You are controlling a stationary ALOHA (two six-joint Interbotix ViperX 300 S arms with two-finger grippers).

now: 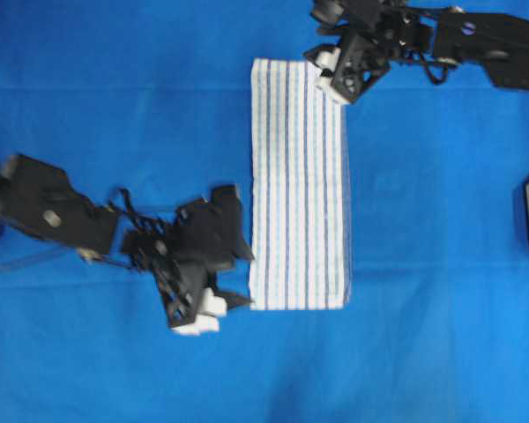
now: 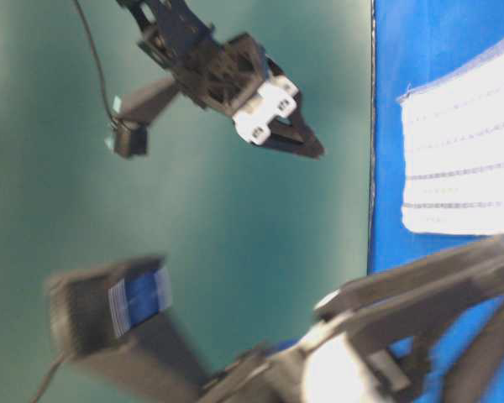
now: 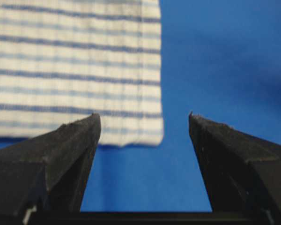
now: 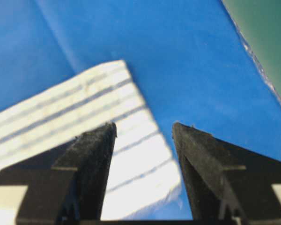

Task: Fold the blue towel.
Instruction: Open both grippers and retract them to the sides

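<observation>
Overhead view: the blue towel [image 1: 298,185] lies flat mid-table as a long strip.
Left gripper [image 1: 213,310]: jaws apart, empty, beside your near corner.
Right gripper [image 1: 333,74]: jaws apart, empty, above the far corner.
Handling: likely light, limp; pinch the short edge's corners.

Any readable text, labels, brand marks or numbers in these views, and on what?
None can be read.
Blue-and-white label on the blurred dark arm part in the table-level view: too blurred to read.
Blue towel: stripes only, no print.
Left gripper and right gripper: no markings visible.
</observation>
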